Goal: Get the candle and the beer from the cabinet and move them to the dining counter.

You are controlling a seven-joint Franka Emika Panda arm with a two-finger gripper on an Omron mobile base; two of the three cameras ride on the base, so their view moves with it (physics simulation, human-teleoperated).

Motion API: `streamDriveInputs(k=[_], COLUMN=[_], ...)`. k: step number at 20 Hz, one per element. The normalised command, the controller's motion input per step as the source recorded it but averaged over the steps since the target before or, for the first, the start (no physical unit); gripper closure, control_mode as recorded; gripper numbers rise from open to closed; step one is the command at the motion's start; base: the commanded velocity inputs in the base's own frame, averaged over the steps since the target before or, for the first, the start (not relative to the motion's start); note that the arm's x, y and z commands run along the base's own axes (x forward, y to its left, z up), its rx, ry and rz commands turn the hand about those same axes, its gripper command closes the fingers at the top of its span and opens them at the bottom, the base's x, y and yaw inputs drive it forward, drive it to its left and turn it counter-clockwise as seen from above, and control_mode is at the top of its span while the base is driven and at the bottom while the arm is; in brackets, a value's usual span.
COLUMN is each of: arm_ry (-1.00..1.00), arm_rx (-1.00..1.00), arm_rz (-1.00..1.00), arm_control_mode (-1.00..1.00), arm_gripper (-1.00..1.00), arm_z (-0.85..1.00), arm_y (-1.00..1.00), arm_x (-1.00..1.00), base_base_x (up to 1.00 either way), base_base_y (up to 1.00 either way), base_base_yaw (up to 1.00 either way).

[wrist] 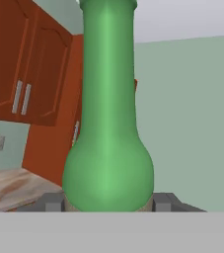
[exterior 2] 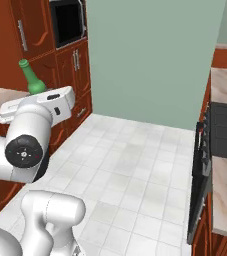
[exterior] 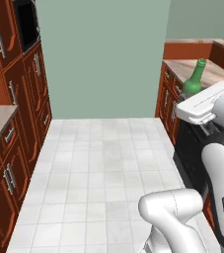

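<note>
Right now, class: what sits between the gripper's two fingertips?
In the hand view, the beer fills the gap in the gripper, its green body between both fingertips, neck pointing up.

White robot arm rising from its base, elbow bent, forearm reaching up to the hand, which sits at about two o'clock in the left base view and ten o'clock in the right base view. The gripper [wrist: 108, 201] has its two dark fingertips [wrist: 52, 201] pressed against a green bottle [wrist: 108, 148], one on each side.
</note>
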Motion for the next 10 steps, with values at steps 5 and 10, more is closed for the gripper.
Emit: streamDriveInputs(k=[5, 10], arm_ry=[0.00, 0.00], arm_rx=[0.00, 0.00], arm_rz=[0.00, 0.00], arm_control_mode=[1.00, 1.00], arm_gripper=[1.00, 1.00], arm_z=[0.00, 0.00], arm_y=[0.00, 0.00], arm_x=[0.00, 0.00], base_base_x=[-0.36, -0.54], base_base_y=[-0.05, -0.23], base_base_yaw=[-0.30, -0.21])
